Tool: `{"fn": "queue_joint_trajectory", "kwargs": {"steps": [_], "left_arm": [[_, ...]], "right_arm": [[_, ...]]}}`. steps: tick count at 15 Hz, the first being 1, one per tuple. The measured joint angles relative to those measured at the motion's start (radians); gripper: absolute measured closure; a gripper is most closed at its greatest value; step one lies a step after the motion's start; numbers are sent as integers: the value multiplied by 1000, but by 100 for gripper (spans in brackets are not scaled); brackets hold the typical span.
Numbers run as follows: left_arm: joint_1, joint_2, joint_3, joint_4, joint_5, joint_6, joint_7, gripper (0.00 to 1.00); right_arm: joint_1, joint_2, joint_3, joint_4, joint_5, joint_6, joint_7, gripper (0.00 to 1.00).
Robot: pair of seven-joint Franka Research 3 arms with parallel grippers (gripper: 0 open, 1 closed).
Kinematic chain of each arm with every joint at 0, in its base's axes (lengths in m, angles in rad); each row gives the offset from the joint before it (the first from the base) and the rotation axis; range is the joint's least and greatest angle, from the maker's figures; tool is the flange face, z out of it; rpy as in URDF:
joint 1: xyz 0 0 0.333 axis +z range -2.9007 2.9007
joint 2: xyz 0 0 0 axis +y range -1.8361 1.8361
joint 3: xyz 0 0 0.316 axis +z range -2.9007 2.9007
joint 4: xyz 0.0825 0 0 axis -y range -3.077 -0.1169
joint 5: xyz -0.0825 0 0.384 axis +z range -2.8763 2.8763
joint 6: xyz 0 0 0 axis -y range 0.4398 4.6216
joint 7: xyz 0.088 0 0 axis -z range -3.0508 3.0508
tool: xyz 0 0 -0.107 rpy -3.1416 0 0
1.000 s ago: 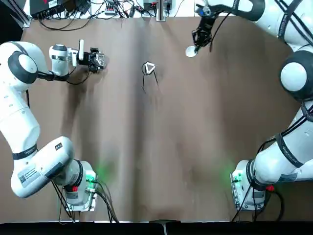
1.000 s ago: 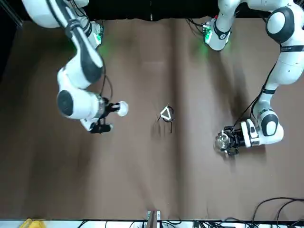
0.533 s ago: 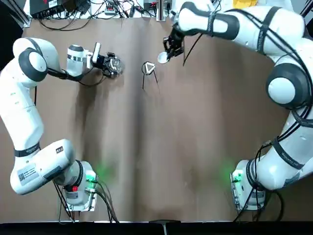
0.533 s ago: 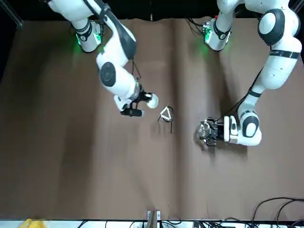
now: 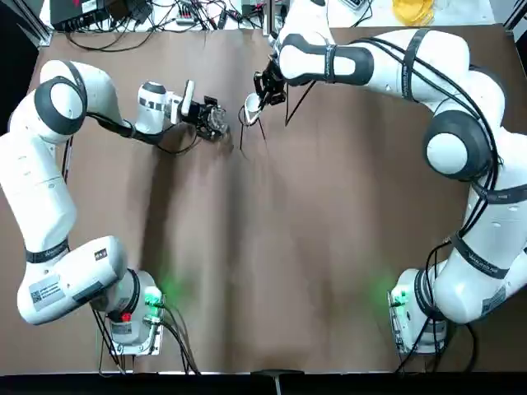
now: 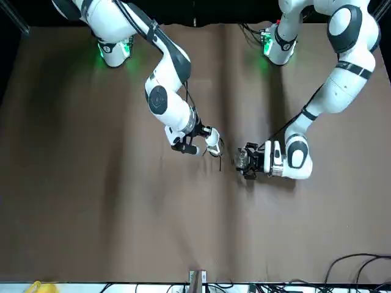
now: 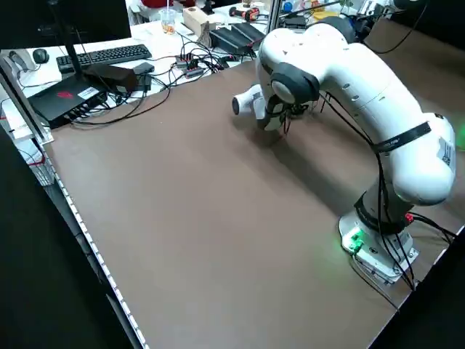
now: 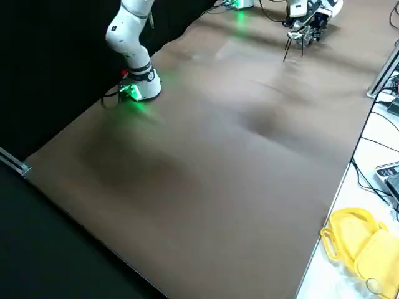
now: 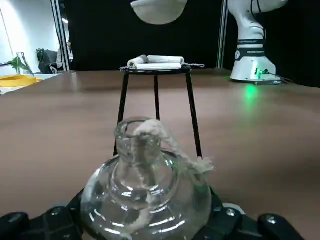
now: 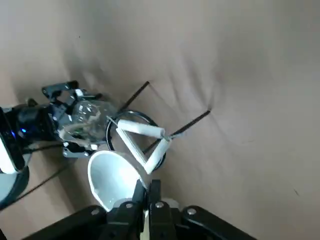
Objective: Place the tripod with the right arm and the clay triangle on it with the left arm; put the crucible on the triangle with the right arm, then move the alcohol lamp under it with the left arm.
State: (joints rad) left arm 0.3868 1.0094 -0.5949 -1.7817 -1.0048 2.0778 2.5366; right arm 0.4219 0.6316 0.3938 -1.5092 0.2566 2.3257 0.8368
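Even, fairly bright light covers the brown bench [image 5: 313,247], with soft, blurry shadows beneath the arms. Green lamps at the arm bases throw a faint green glow onto it. In the left wrist view, white glints streak the glass alcohol lamp [image 9: 145,190], and strong white glare shows at the far left [image 9: 22,30]. Black curtains [image 9: 145,40] stay deeply dark. The right wrist view looks soft, its bench shadows perhaps slightly out of focus.

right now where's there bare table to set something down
Widest bare stretch: the brown table between the two arm bases, on the robot's side of the tripod. Another lies beyond the tripod, toward the front camera. It's crowded around the tripod, with the crucible right over it and the alcohol lamp close beside.
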Motion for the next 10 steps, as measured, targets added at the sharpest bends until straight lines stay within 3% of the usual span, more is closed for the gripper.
{"fn": "queue_joint_trajectory", "kwargs": {"steps": [4,10], "left_arm": [[-63,-1,-3,-8,-82,53,41,15],[-87,-5,-3,-9,-117,104,43,15]], "right_arm": [[0,16,-6,2,0,15,0,94],[32,48,-21,2,-1,72,0,94]]}}
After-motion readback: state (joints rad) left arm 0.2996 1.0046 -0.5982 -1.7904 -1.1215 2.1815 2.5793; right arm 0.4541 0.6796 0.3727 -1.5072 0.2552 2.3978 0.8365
